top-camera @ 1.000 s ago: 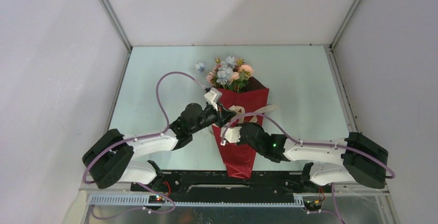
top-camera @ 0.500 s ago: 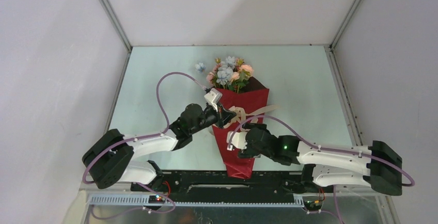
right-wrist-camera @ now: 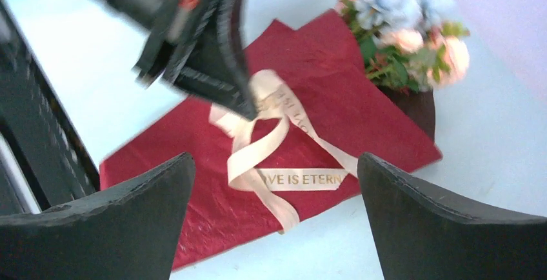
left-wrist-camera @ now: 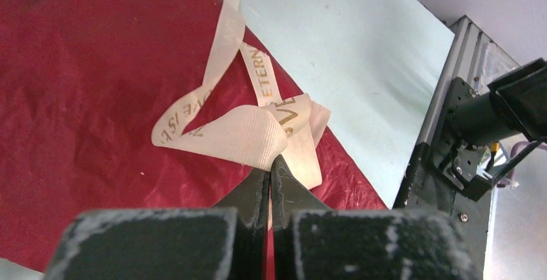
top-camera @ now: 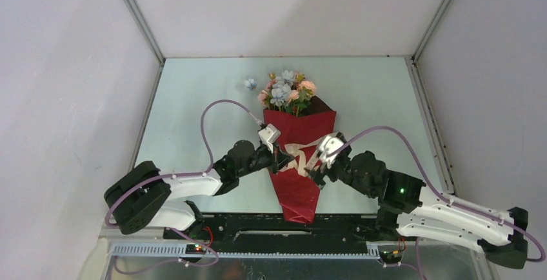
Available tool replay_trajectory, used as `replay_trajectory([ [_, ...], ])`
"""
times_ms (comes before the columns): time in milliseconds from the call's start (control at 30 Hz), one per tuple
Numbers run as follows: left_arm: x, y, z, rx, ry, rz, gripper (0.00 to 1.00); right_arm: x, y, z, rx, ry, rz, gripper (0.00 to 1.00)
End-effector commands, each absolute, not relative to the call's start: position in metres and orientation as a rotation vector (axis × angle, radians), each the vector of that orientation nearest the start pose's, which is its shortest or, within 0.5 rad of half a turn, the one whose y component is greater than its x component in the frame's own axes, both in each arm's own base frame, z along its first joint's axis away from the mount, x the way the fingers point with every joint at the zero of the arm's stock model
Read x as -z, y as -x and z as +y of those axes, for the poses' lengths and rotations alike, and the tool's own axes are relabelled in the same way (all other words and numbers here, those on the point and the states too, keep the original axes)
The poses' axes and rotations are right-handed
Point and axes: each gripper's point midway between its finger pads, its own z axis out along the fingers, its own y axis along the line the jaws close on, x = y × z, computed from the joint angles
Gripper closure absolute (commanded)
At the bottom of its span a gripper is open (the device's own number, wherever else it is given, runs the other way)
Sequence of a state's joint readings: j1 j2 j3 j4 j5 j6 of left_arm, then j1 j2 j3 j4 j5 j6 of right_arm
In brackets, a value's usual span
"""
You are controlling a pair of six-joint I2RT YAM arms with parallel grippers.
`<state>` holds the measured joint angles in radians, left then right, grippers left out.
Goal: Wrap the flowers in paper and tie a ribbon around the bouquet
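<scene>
Overhead, close wrist views sharing ribbon (left-wrist-camera: 245, 135)

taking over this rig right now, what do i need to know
Grippers: the left gripper has its fingers shut on a fold of the ribbon over the middle of the wrap. The right gripper is open and holds nothing, above the ribbon at the cone's right edge.
Things: the paper is folded red side out into a cone around the flowers, heads out the far end, lying on the table. One blue bloom lies loose beside them.
Done: wrapping.
Left: the ribbon lies in loose loops on the paper, ends free; whether it passes under the bouquet is hidden. It likely needs pulling into a knot.
</scene>
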<state>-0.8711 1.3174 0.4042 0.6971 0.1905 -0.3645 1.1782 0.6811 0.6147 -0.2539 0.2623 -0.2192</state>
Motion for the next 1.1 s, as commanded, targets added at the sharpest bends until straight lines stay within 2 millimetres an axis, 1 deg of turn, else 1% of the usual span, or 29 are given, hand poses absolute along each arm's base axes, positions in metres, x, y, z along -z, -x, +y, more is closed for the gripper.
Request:
replay_trajectory([
  [0, -0.124, -0.202, -0.328, 1.051, -0.66, 1.753, 1.0, -0.255, -0.186, 0.225, -0.635, 0.455, 1.718, 0.01],
  [33, -0.121, -0.201, -0.328, 1.047, -0.661, 1.76, 1.0, -0.253, -0.194, 0.22, -0.674, 0.347, 1.764, 0.0],
  [67, -0.118, -0.2, -0.327, 1.043, -0.665, 1.766, 1.0, -0.248, -0.196, 0.218, -0.695, 0.306, 1.8, 0.0],
  [100, -0.116, -0.2, -0.327, 1.037, -0.664, 1.771, 1.0, -0.24, -0.203, 0.208, -0.702, 0.177, 1.868, 0.01],
  [133, -0.113, -0.198, -0.326, 1.036, -0.668, 1.776, 1.0, -0.231, -0.208, 0.204, -0.692, 0.114, 1.915, 0.02],
  [167, -0.112, -0.197, -0.326, 1.036, -0.67, 1.778, 1.0, -0.218, -0.213, 0.193, -0.688, -0.027, 1.984, 0.03],
  [200, -0.11, -0.195, -0.326, 1.037, -0.672, 1.784, 1.0, -0.204, -0.216, 0.192, -0.675, -0.08, 2.044, 0.05],
  [233, -0.109, -0.194, -0.326, 1.038, -0.675, 1.785, 1.0, -0.192, -0.22, 0.185, -0.664, -0.177, 2.096, 0.07],
  [267, -0.107, -0.193, -0.326, 1.038, -0.679, 1.79, 1.0, -0.176, -0.221, 0.19, -0.662, -0.203, 2.164, 0.11],
  [300, -0.106, -0.193, -0.327, 1.039, -0.68, 1.792, 1.0, -0.161, -0.227, 0.188, -0.625, -0.231, 2.216, 0.13],
  [333, -0.104, -0.193, -0.327, 1.038, -0.681, 1.797, 1.0, -0.16, -0.23, 0.193, -0.642, -0.23, 2.239, 0.16],
  [367, -0.105, -0.192, -0.329, 1.041, -0.683, 1.796, 1.0, -0.146, -0.236, 0.194, -0.602, -0.238, 2.286, 0.17],
  [400, -0.103, -0.192, -0.329, 1.04, -0.684, 1.8, 1.0, -0.147, -0.242, 0.197, -0.59, -0.234, 2.284, 0.18],
  [433, -0.103, -0.191, -0.329, 1.042, -0.686, 1.8, 1.0, -0.135, -0.248, 0.198, -0.546, -0.23, 2.318, 0.18],
  [467, -0.102, -0.191, -0.33, 1.042, -0.687, 1.803, 1.0, -0.137, -0.255, 0.201, -0.528, -0.224, 2.309, 0.19],
  [500, -0.102, -0.191, -0.33, 1.041, -0.688, 1.805, 1.0, -0.124, -0.259, 0.203, -0.489, -0.216, 2.346, 0.19],
  [533, -0.1, -0.191, -0.33, 1.036, -0.691, 1.809, 1.0, -0.124, -0.265, 0.206, -0.473, -0.209, 2.348, 0.21],
  [567, -0.1, -0.191, -0.33, 1.034, -0.691, 1.812, 1.0, -0.112, -0.268, 0.208, -0.434, -0.205, 2.386, 0.21],
  [600, -0.099, -0.192, -0.33, 1.031, -0.691, 1.815, 1.0, -0.11, -0.27, 0.209, -0.417, -0.197, 2.4, 0.22],
  [633, -0.1, -0.192, -0.33, 1.03, -0.694, 1.812, 1.0, -0.098, -0.271, 0.21, -0.383, -0.191, 2.436, 0.23],
  [667, -0.099, -0.192, -0.33, 1.027, -0.693, 1.814, 1.0, -0.096, -0.272, 0.211, -0.371, -0.19, 2.449, 0.23],
  [700, -0.099, -0.192, -0.33, 1.024, -0.695, 1.816, 1.0, -0.087, -0.272, 0.212, -0.351, -0.185, 2.474, 0.24],
  [833, -0.097, -0.193, -0.331, 1.02, -0.697, 1.818, 1.0, -0.074, -0.274, 0.213, -0.314, -0.18, 2.498, 0.26],
  [933, -0.097, -0.193, -0.332, 1.023, -0.696, 1.819, 1.0, -0.061, -0.272, 0.208, -0.257, -0.185, 2.527, 0.28],
  [1000, -0.095, -0.193, -0.332, 1.022, -0.696, 1.825, 1.0, -0.056, -0.27, 0.204, -0.219, -0.192, 2.543, 0.31],
  [1067, -0.094, -0.193, -0.332, 1.022, -0.696, 1.826, 1.0, -0.053, -0.269, 0.2, -0.194, -0.194, 2.548, 0.36],
])
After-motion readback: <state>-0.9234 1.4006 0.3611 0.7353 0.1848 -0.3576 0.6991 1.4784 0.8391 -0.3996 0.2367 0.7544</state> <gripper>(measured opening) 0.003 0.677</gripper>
